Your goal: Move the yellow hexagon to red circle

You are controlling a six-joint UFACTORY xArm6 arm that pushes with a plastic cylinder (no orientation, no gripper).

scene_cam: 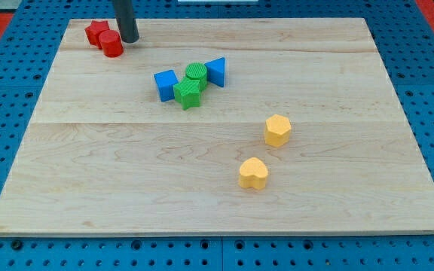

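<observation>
well below-right of my tip (129, 41), yellow hexagon (277, 129)

Pale wooden board (89, 150) – smooth, matt plastic-looking yellow hexagon (277, 129)

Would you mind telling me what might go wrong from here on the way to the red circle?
My tip sits beside the red circle, so leaving could nudge it. The blue and green cluster lies between the yellow hexagon and the circle. The yellow heart sits close by.
</observation>
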